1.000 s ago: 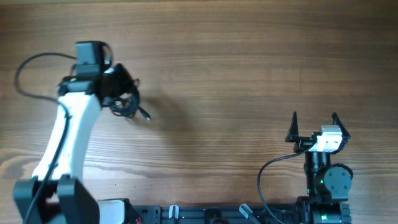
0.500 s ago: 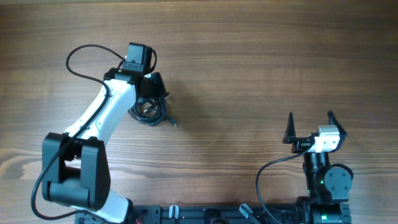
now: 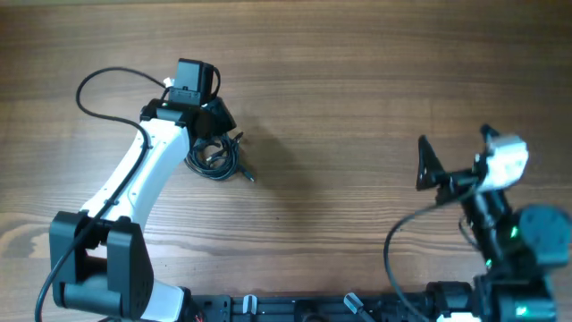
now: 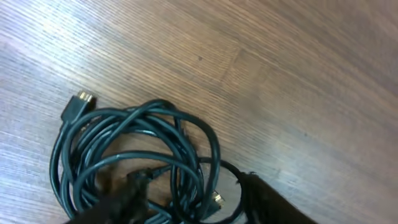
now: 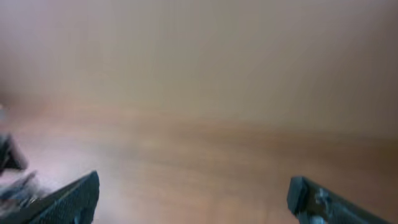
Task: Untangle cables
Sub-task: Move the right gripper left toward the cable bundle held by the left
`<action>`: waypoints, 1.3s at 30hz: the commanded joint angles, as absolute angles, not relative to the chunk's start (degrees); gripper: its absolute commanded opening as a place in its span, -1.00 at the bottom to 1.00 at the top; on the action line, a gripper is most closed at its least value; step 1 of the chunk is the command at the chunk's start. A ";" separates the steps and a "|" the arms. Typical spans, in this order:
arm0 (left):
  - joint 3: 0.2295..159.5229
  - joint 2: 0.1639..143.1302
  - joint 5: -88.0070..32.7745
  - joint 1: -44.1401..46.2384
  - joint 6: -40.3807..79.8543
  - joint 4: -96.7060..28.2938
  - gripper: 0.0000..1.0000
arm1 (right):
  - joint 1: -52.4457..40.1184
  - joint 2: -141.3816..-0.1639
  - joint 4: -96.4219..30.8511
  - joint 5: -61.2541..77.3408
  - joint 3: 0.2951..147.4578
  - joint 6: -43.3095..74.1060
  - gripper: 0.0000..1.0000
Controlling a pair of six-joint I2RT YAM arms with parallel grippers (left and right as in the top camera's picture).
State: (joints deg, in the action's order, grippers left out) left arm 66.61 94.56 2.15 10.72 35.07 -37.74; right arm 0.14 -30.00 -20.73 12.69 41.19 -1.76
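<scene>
Left claw stands parted, gripping nothing; the cables (1 tangled coil) lie just beneath and ahead of it on the wooden table; right claw, well apart, gapes empty.

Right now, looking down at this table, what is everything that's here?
table: one, brown wood, under everything
cables: one tangled bundle, black, left of centre; number of cords unclear
plugs: at least two, black, two gold-tipped, at the bundle's edges
wires: two, black, one looping beside each arm
arms: two, left white, right mostly black, one on each side
left hand: one, black fingers apart, over the bundle
right hand: one, fingers wide open, empty, above bare wood at right
</scene>
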 commanded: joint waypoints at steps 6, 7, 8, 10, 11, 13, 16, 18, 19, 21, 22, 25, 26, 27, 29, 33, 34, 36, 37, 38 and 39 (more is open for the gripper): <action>67.40 97.71 3.25 10.87 40.99 -35.92 -0.09 | -0.08 -53.17 -28.99 37.71 53.69 6.33 1.00; 67.40 98.54 2.26 10.87 40.97 -35.14 -0.17 | -0.10 -55.59 -29.71 40.84 53.67 8.29 1.00; 67.40 99.13 0.64 10.94 40.97 -34.70 -0.20 | -0.10 -57.93 -30.24 44.03 53.67 8.36 1.00; 67.40 100.12 -0.21 11.57 40.97 -34.22 -0.19 | -0.10 -61.71 -31.57 46.57 53.67 8.38 0.99; 67.40 100.57 -0.12 11.92 40.95 -34.04 -0.19 | -0.10 -63.57 -32.53 47.16 53.67 8.32 0.99; 67.40 101.25 -0.12 12.43 40.77 -33.32 -0.19 | -0.14 -67.09 -34.46 48.53 53.67 7.22 0.94; 67.40 101.27 -0.14 12.64 40.77 -32.08 -0.58 | -0.14 -69.06 -35.31 49.65 53.67 6.98 0.85; 67.40 101.27 -0.34 12.71 40.75 -32.01 -0.92 | -0.14 -69.17 -35.77 49.65 53.67 6.83 0.79; 67.40 101.27 -0.89 12.99 40.16 -32.08 -0.92 | -0.14 -69.17 -36.29 49.63 53.67 6.83 0.76; 67.40 101.27 -1.69 13.61 38.98 -32.12 -0.92 | -0.14 -69.17 -37.30 49.63 53.65 7.01 0.73; 67.40 101.27 -1.76 13.74 38.98 -32.18 -0.92 | -0.14 -69.17 -37.39 49.63 53.58 7.73 0.74; 67.40 101.27 -1.67 13.74 39.05 -32.62 -0.72 | -0.14 -69.17 -37.41 49.63 53.56 9.26 0.74; 67.40 101.27 -1.65 13.78 39.09 -33.19 -0.57 | -0.14 -69.17 -37.43 49.63 53.56 9.21 0.74; 67.40 101.27 -1.65 13.78 39.07 -33.50 -0.56 | -0.14 -69.17 -37.47 49.63 53.56 9.23 0.74; 67.40 101.27 -1.65 13.78 39.07 -34.30 -0.54 | -0.14 -69.17 -37.91 49.63 53.56 9.23 0.75; 66.89 101.27 -1.67 13.78 39.07 -34.33 -0.56 | -0.14 -69.17 -38.52 49.60 53.54 9.21 0.75; 66.41 101.30 -1.67 13.78 39.03 -34.54 -0.59 | -0.14 -69.17 -38.63 49.60 53.54 9.21 0.75; 65.54 101.27 -1.67 13.78 39.05 -34.57 -0.56 | -0.14 -69.17 -38.63 49.60 53.54 9.21 0.75; 65.34 101.30 -1.67 13.78 39.05 -34.54 -0.55 | -0.14 -69.17 -38.59 49.32 53.54 9.19 0.75; 65.23 101.30 -1.67 13.78 39.03 -34.46 -0.54 | -0.14 -69.17 -38.59 48.36 53.54 9.23 0.76; 65.21 101.30 -1.67 13.78 39.00 -34.50 -0.48 | -0.14 -69.17 -38.63 47.44 53.54 9.26 0.75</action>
State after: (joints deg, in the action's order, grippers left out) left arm 66.48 100.53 -1.43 13.45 39.55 -34.26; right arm 0.14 -69.08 -38.59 47.99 52.80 9.02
